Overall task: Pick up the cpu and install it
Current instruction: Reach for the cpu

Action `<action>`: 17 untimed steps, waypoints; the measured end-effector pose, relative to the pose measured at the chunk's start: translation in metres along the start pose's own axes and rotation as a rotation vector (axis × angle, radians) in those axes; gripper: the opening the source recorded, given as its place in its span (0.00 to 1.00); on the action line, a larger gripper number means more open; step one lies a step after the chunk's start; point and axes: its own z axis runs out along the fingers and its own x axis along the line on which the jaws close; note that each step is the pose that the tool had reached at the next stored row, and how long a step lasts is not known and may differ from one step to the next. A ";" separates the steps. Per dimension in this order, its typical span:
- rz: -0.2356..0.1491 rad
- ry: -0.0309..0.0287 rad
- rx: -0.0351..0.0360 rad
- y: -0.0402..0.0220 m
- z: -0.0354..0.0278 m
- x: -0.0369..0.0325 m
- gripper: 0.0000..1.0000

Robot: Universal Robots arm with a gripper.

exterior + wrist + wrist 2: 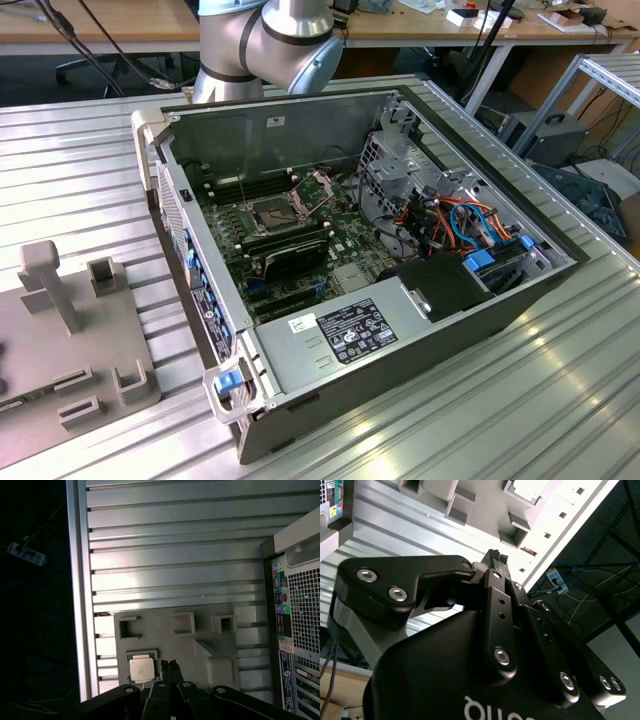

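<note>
My gripper (170, 666), its fingertips pressed together with nothing between them, hangs over the grey fixture plate (200, 630). The cpu (141, 669), a thin square chip with a pale tan metallic face, lies flat in a framed recess of that plate, just beside my fingertips, apart from them.

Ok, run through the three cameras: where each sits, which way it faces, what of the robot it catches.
Exterior view: off the arm, looking down into the open computer case on the ribbed table; an arm joint shows behind it.
First wrist view: on the arm, looking past the gripper at the grey fixture plate holding the cpu.
Second wrist view: on the arm, close behind the gripper's black body, facing that plate.
Shared: both wrist views show gripper and plate.
</note>
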 end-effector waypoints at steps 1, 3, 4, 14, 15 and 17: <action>0.000 -0.0001 -0.0001 0.0000 0.0003 0.0000 0.11; 0.000 0.0001 0.0001 -0.0001 0.0016 0.0000 0.11; 0.000 0.0000 0.0001 -0.0002 0.0023 0.0000 0.11; 0.000 0.0010 0.0002 -0.0089 0.0210 0.0052 0.11; 0.000 0.0012 0.0002 -0.0095 0.0221 0.0056 0.11; 0.000 0.0016 0.0001 -0.0112 0.0248 0.0065 0.11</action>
